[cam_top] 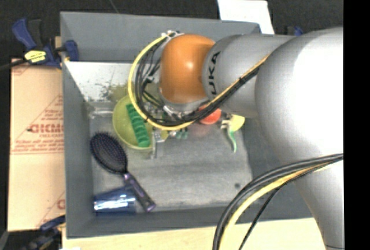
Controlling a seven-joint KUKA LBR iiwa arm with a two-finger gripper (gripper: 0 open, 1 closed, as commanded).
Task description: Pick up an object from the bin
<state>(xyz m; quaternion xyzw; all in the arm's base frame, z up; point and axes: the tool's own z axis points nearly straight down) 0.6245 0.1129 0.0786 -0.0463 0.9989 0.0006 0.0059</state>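
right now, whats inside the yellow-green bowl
A green toothed piece lies in the bowl. The arm covers the bowl's right side, so anything else in there cannot be seen.

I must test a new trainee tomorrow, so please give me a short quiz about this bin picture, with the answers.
1. Where does the black hairbrush lie? A) in the left part of the bin B) on its rim C) outside it
2. True or false: the shiny blue object lies beside the hairbrush's handle end.
3. Fill in: the toothed piece against the yellow-green bowl is coloured ____.
Key: 1 A; 2 true; 3 green.
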